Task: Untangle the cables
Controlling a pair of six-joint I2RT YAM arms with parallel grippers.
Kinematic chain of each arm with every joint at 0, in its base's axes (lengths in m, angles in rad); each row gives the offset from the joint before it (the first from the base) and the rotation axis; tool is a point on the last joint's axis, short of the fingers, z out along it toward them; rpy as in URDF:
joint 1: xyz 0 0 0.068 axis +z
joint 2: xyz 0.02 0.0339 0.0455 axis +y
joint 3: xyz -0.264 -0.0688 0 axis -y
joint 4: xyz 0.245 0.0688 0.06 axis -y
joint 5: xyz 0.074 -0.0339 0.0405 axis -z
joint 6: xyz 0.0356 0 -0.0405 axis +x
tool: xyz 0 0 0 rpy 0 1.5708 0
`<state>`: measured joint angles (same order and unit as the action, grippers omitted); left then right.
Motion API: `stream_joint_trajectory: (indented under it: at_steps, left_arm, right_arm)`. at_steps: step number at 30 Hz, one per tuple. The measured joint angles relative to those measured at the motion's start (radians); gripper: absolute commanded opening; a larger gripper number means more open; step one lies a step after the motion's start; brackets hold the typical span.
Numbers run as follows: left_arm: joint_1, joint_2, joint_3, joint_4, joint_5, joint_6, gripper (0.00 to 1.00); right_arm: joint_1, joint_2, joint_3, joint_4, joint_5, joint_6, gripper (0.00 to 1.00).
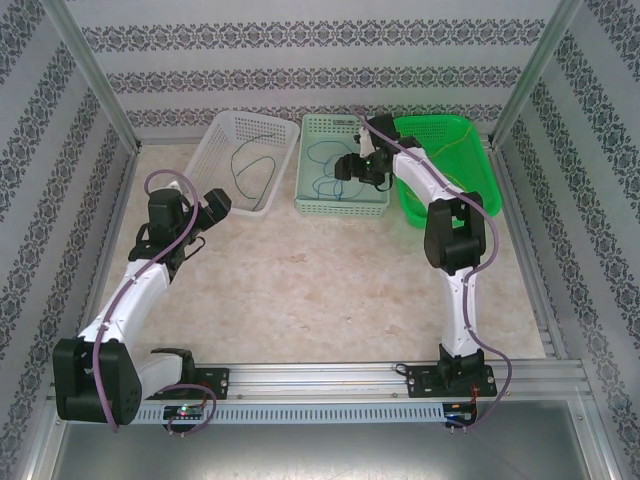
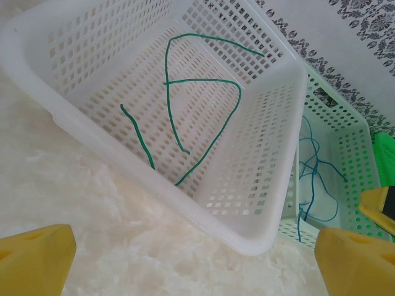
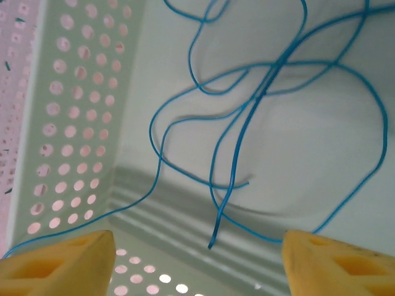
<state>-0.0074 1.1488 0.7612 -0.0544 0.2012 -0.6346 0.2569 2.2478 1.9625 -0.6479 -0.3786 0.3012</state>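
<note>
right wrist: thin blue cable [image 3: 265, 89] lies in loose loops (ends free); right end effector [image 3: 197, 250] spread, empty.

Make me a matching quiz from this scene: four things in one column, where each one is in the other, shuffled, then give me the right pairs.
Column one
1. green cable
2. blue cable
3. left pincer
4. right pincer

Column two
A. open, poised over the pale green basket
B. lying in the white basket
C. open, above the table, facing the white basket
D. lying in the pale green basket

Pairs: 1-B, 2-D, 3-C, 4-A
</note>
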Motion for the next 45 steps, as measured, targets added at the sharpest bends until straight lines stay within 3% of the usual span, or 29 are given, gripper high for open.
stream_joint_trajectory:
  at_steps: [3, 6, 10, 15, 19, 23, 31, 40, 45]
  left_arm:
    - [0.000, -0.010, 0.000, -0.010, -0.008, 0.004, 1.00]
    - [0.000, -0.017, 0.000, -0.025, -0.040, 0.019, 1.00]
    - [-0.003, -0.037, 0.000, -0.076, -0.136, 0.079, 1.00]
    - [-0.007, -0.072, -0.032, -0.075, -0.294, 0.192, 1.00]
    - [-0.018, -0.061, -0.129, 0.015, -0.411, 0.285, 1.00]
    - [-0.020, -0.006, -0.230, 0.150, -0.474, 0.380, 1.00]
    - [-0.020, 0.096, -0.355, 0.449, -0.430, 0.534, 1.00]
    - [-0.020, 0.247, -0.359, 0.682, -0.296, 0.632, 1.00]
    - [-0.019, 0.356, -0.358, 0.774, -0.256, 0.643, 1.00]
  right_arm:
    - [0.000, -0.048, -0.073, 0.001, -0.004, -0.009, 0.98]
    - [0.000, -0.167, -0.210, 0.049, -0.004, -0.011, 0.98]
    - [0.000, -0.475, -0.519, 0.186, 0.043, -0.041, 0.98]
    - [-0.016, -0.916, -0.934, 0.423, 0.254, -0.175, 0.98]
    - [-0.101, -1.103, -1.273, 0.657, 0.394, -0.270, 0.98]
    - [-0.176, -1.106, -1.487, 0.822, 0.452, -0.292, 0.98]
    - [-0.181, -0.929, -1.587, 1.237, 0.481, -0.301, 0.98]
    - [-0.197, -0.755, -1.588, 1.458, 0.480, -0.304, 0.98]
    - [-0.204, -0.741, -1.588, 1.486, 0.463, -0.301, 0.98]
